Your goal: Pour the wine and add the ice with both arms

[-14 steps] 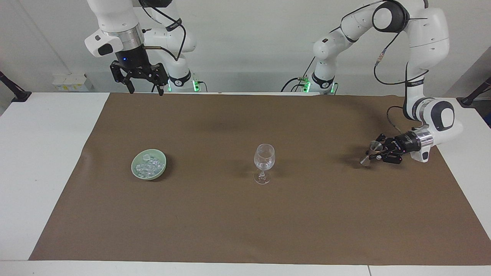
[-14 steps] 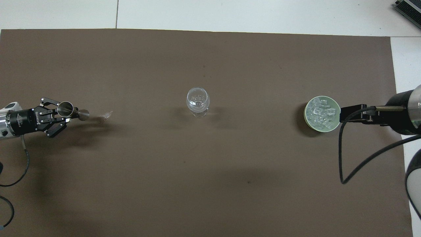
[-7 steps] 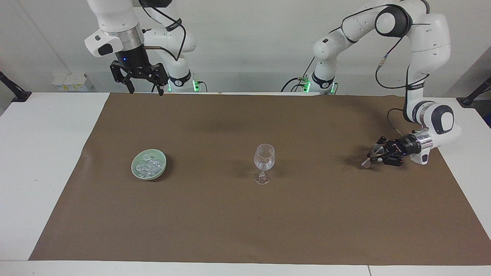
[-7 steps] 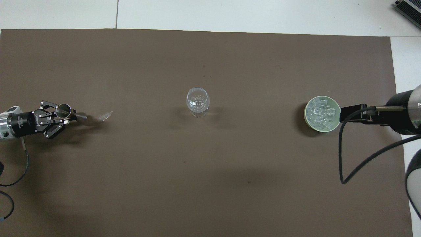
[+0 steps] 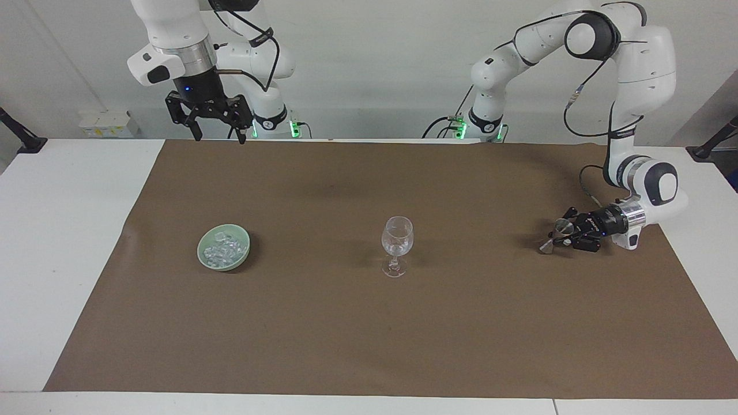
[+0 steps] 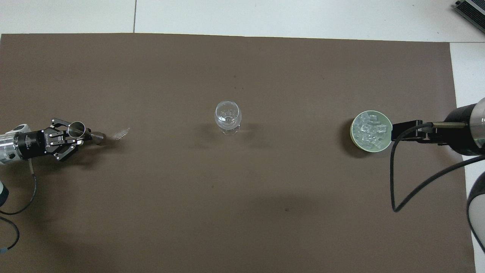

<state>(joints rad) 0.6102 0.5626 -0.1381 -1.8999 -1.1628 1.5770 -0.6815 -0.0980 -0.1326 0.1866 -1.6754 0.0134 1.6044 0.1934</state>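
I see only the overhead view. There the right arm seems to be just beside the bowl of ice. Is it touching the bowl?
Observer: No. The right arm hangs high in the air, well above the bowl. Its jaws are open and empty.
Operator: And how high is the left arm?
Observer: The left arm is low. The metal measuring cup in its jaws is tilted, with its lower end at the mat or almost on it.
Operator: Does the glass stand straight?
Observer: Yes, the glass stands upright on its stem.
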